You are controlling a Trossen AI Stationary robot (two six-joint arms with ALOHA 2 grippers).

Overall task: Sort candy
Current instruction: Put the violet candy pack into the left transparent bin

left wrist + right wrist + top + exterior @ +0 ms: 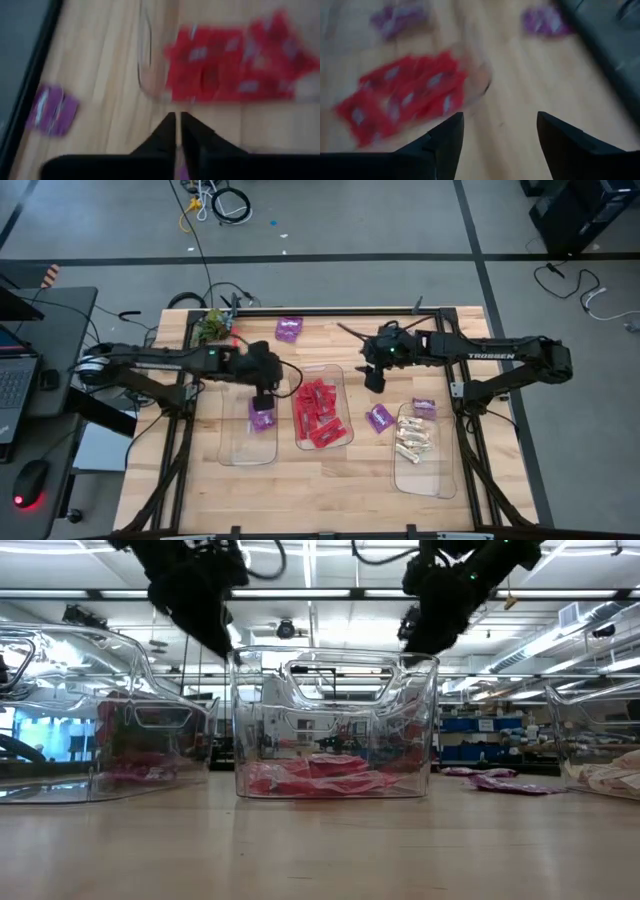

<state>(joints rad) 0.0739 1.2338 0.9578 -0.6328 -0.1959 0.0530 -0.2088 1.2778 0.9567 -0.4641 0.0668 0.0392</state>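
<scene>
Three clear bins stand in a row. The left bin (236, 442) holds purple candy (262, 416), the middle bin (343, 385) red candy (318, 412), and the right bin (425, 472) whitish candy (413, 442). Loose purple candies lie on the table at the far side (289, 328) and between the middle and right bins (379, 418). My left gripper (262, 398) (178, 121) hovers shut over the left bin's far end, with nothing between its tips. My right gripper (375, 382) (500, 131) hangs open above bare table, just beyond the middle bin's far right corner.
A third loose purple candy (424, 407) lies at the right bin's far end. A small plant (212, 327) stands at the table's far left corner. Bare wood lies along the near edge (330, 500). A desk with a laptop and a mouse (30, 478) stands left of the table.
</scene>
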